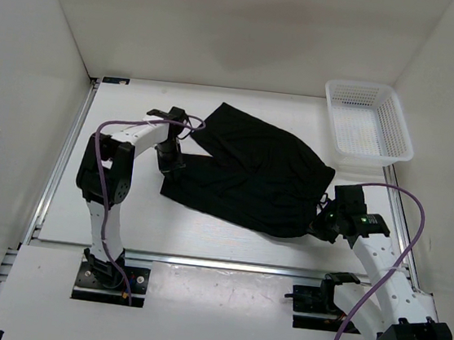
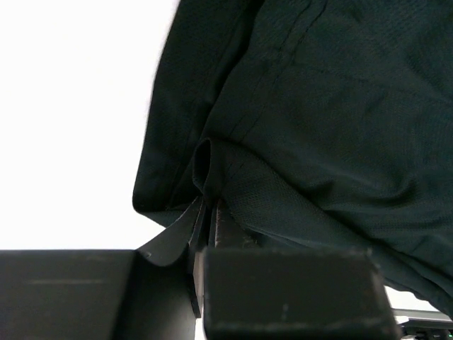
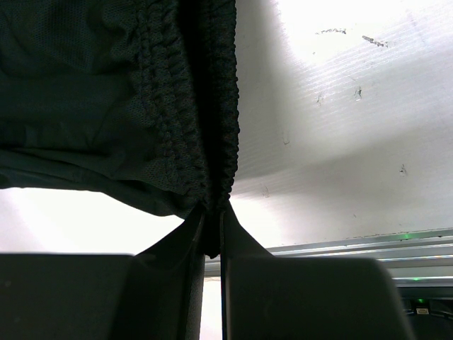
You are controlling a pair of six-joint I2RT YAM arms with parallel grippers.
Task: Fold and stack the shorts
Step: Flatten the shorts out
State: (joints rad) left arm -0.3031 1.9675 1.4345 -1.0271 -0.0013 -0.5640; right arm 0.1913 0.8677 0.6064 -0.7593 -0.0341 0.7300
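Clamped on cloth, the left gripper (image 2: 205,212) sits at the left edge of the shorts (image 1: 251,173). On my wrist feed its fingers are pressed together, with a thin fold of black fabric pinched between them. From above, I see the shorts lying spread and rumpled across the middle of the table (image 1: 203,235), one corner reaching toward the back wall. At their right end the right gripper (image 1: 323,216) has its fingers closed tight on the waistband (image 3: 187,106) (the gathered, ribbed elastic is plain on that wrist feed), so each arm holds one end of the garment. The cloth is lifted slightly off the surface at the right end; whether it is at the left end I cannot tell. Farther right, a white basket (image 1: 372,158) stands in the back right corner, just beside the shorts but not touching them.
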